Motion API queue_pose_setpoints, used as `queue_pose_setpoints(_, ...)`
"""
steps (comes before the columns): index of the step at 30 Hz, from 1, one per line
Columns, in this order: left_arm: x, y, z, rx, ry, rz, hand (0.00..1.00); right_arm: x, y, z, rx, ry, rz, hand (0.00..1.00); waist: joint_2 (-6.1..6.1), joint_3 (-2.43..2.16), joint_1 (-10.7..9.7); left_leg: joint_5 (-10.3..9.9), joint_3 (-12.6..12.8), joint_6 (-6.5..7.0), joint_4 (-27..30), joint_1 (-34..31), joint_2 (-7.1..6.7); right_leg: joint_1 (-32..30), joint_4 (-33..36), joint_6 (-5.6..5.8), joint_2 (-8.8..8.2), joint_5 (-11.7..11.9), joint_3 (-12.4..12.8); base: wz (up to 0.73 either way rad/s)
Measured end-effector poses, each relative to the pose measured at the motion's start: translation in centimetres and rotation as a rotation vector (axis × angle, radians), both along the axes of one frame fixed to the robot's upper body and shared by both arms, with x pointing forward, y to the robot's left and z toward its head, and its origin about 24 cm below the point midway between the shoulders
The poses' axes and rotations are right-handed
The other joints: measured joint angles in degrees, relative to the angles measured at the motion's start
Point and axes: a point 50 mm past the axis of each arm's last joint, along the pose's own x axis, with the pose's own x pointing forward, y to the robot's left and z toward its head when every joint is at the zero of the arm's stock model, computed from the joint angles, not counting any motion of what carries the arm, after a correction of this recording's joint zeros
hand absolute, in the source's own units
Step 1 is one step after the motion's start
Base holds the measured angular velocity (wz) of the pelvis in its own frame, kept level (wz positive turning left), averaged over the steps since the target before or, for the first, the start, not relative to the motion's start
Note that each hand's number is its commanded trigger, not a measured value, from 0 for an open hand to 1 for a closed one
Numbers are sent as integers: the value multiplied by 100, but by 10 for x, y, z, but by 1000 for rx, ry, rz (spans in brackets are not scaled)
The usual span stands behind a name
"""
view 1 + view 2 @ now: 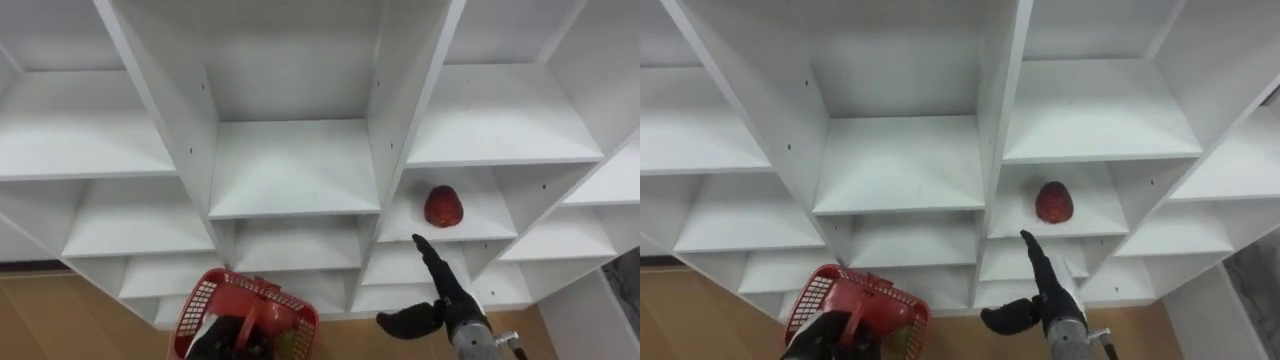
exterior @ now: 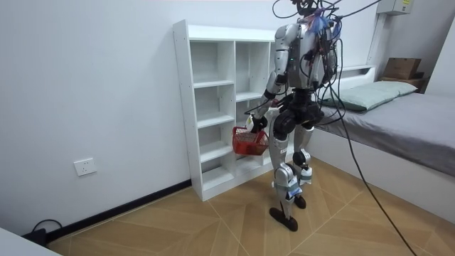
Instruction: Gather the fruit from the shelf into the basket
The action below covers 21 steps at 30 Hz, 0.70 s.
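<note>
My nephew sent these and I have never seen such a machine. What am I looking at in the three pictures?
It is a humanoid robot on two legs, with two arms ending in fingered hands. The room view comes from a camera standing in the room: the robot faces a white closet of open shelves. The two eye views come from the camera on its head, looking at those shelves. One red fruit lies on a shelf. The right hand, open, points up toward it without touching. The left hand holds a red basket by its handle.
</note>
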Motion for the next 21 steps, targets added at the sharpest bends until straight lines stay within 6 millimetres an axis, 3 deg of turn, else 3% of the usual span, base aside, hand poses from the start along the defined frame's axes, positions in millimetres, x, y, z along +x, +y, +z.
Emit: queue_pose_setpoints(21, -5, 13, 1, 32, -13, 102, 100, 13, -13, 23, -36, -167, -170, 0, 18, 31, -97, 0, 32, 1, -65, 75, 0, 41, -1, 12, 1, -7, 2, 0)
